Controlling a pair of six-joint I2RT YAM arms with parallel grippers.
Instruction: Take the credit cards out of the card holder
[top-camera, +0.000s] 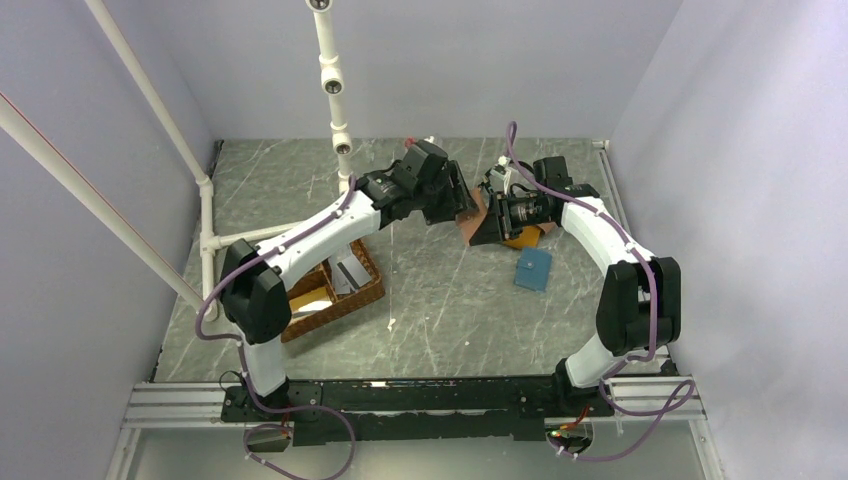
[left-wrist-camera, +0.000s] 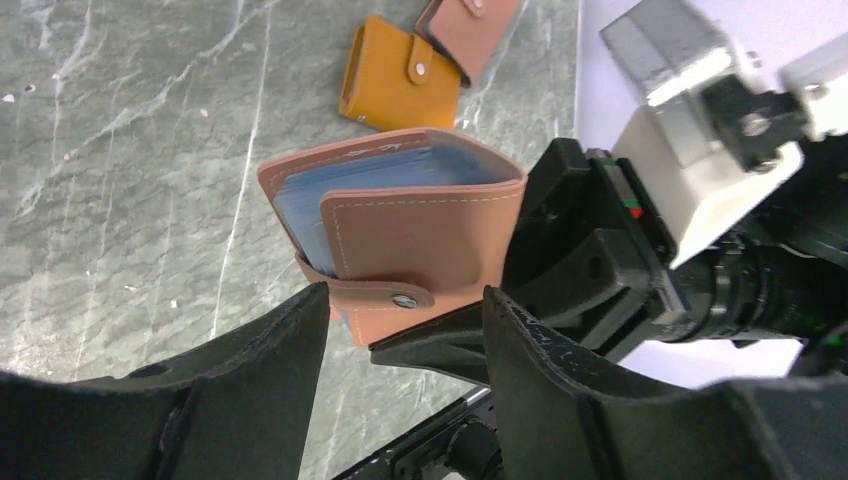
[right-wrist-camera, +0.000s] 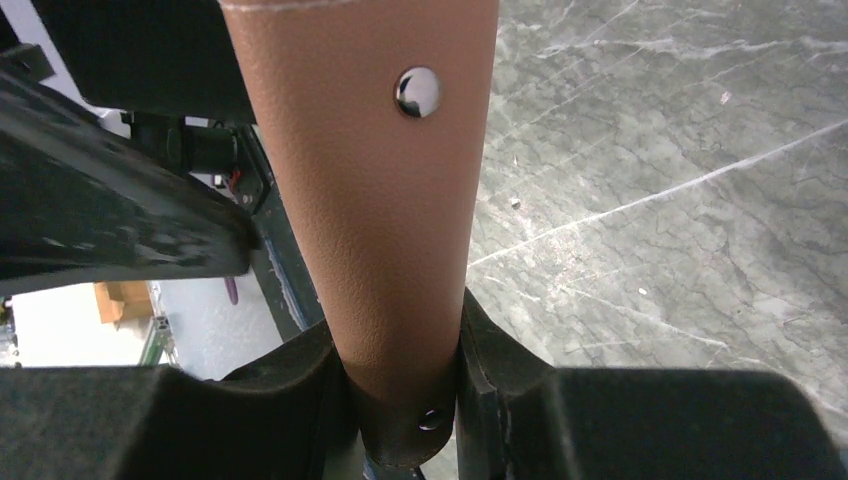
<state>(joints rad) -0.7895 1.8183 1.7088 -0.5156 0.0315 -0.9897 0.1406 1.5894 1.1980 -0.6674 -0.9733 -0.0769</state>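
The salmon-pink card holder (left-wrist-camera: 420, 235) is held off the table, snap tab shut, with its light-blue pockets (left-wrist-camera: 305, 205) showing at the open edge. My right gripper (right-wrist-camera: 405, 350) is shut on its spine end, and the holder (right-wrist-camera: 370, 180) rises between the fingers. It also shows in the top view (top-camera: 468, 214) between the two grippers. My left gripper (left-wrist-camera: 405, 295) is open, its fingertips on either side of the holder's near corner by the snap. In the top view the left gripper (top-camera: 452, 205) faces the right gripper (top-camera: 482, 218). The credit cards stand in the wicker basket.
An orange wallet (left-wrist-camera: 395, 80) and another salmon-brown wallet (left-wrist-camera: 470, 25) lie on the marble table beyond the holder. A teal-blue wallet (top-camera: 533, 268) lies at the right. A brown wicker basket (top-camera: 370, 295) stands under the left arm. White pipes (top-camera: 335, 90) rise at the back.
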